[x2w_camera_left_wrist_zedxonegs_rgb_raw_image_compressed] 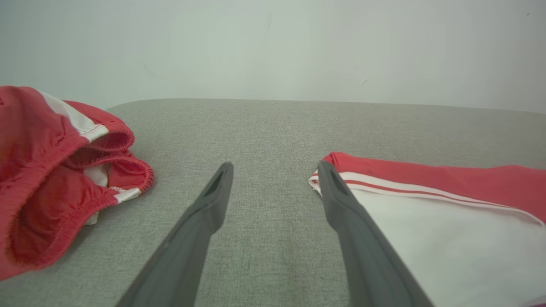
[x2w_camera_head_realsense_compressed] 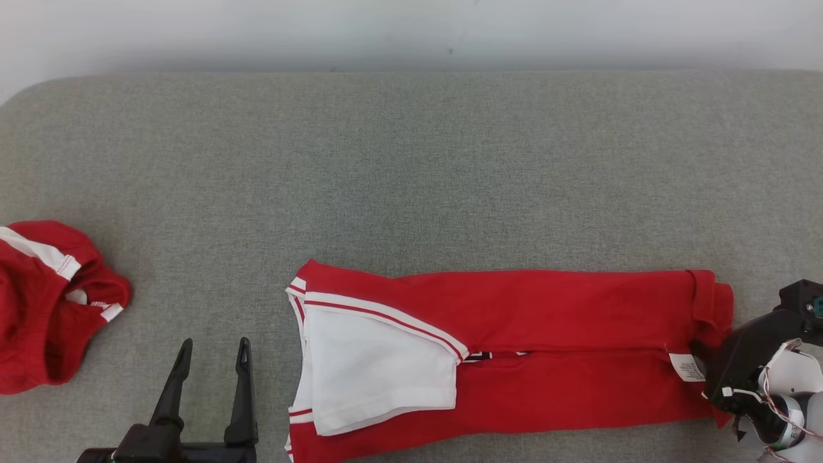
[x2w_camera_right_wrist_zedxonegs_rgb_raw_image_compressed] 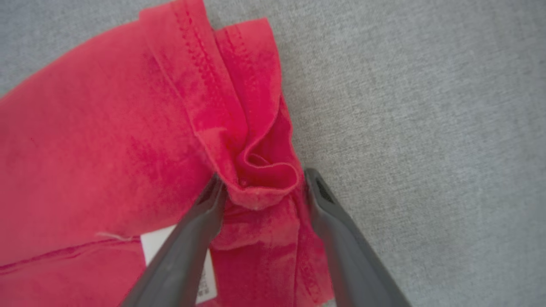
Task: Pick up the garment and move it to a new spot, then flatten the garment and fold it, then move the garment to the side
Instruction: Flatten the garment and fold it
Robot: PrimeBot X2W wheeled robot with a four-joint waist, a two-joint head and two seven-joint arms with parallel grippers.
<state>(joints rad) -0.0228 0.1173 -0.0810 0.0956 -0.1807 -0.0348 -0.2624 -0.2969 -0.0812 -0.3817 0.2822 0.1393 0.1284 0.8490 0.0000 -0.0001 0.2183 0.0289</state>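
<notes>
The garment (x2w_camera_head_realsense_compressed: 546, 334) is red with a white panel and white stripes. It lies as a long folded strip across the near part of the grey padded surface (x2w_camera_head_realsense_compressed: 411, 161). My right gripper (x2w_camera_right_wrist_zedxonegs_rgb_raw_image_compressed: 263, 177) is at its right end, fingers open and straddling a bunched fold of the red hem (x2w_camera_right_wrist_zedxonegs_rgb_raw_image_compressed: 260, 179), with a white label (x2w_camera_right_wrist_zedxonegs_rgb_raw_image_compressed: 153, 243) just to the left. In the head view, the right wrist's dark body (x2w_camera_head_realsense_compressed: 749, 357) covers that end. My left gripper (x2w_camera_head_realsense_compressed: 215, 344) stands open and empty just left of the garment's striped end (x2w_camera_left_wrist_zedxonegs_rgb_raw_image_compressed: 337, 170), fingers low over the surface.
A second red garment (x2w_camera_head_realsense_compressed: 45, 302) with white trim lies crumpled at the far left, close to my left gripper (x2w_camera_left_wrist_zedxonegs_rgb_raw_image_compressed: 275, 166). A white wall (x2w_camera_head_realsense_compressed: 411, 32) runs behind the surface's far edge. Bare grey fabric stretches behind the folded strip.
</notes>
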